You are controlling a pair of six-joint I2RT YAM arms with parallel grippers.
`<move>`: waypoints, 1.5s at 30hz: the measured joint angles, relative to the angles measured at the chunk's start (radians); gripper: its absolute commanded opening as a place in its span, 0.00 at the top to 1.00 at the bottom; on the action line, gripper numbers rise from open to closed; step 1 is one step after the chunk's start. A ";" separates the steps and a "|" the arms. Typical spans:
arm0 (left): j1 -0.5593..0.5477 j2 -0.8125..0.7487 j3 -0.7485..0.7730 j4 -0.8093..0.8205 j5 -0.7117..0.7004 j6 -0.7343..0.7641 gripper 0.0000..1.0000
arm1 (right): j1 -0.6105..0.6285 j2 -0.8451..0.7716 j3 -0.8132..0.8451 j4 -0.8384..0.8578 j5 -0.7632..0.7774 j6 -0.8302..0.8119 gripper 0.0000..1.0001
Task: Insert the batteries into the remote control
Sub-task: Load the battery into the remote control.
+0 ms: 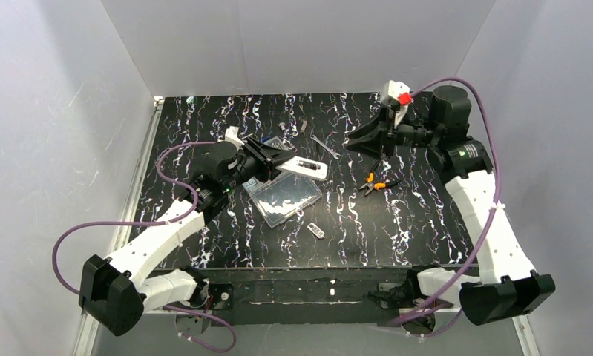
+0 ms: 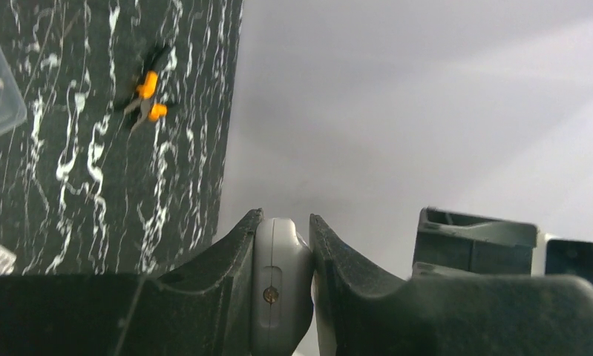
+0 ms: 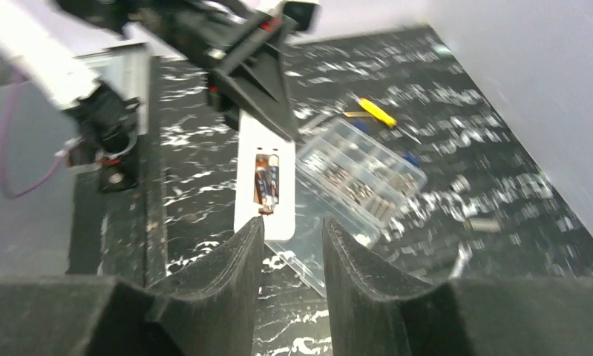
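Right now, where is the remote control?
The remote control is left of centre in the top view, clamped in the left claw, by the far edge of the clear box.

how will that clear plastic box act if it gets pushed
The clear plastic box lies flat and low on the table, so it would probably slide rather than tip. It looks thin-walled and likely light, though the small parts inside could shift. Its smooth, glossy surface may be slippery to pinch.
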 measured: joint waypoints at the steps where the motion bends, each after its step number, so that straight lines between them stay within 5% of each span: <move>1: 0.005 -0.002 -0.004 -0.021 0.035 0.003 1.00 | -0.033 0.005 -0.016 0.011 -0.115 -0.039 0.57; 5: 0.008 -0.006 -0.003 -0.058 0.154 0.035 1.00 | -0.085 0.061 -0.017 0.060 -0.424 -0.158 0.57; 9: 0.007 -0.005 -0.003 -0.055 0.249 0.065 1.00 | -0.085 0.081 -0.054 0.121 -0.557 -0.229 0.56; 25: -0.067 0.067 -0.005 0.035 0.361 0.106 1.00 | -0.023 -0.039 -0.218 0.220 -0.619 -0.279 0.47; 33: -0.086 0.086 -0.005 0.053 0.377 0.110 1.00 | 0.092 0.048 0.021 -0.393 -0.471 -0.789 0.44; 45: -0.086 0.086 -0.005 0.064 0.379 0.113 1.00 | 0.072 0.197 0.267 -0.969 -0.322 -1.188 0.41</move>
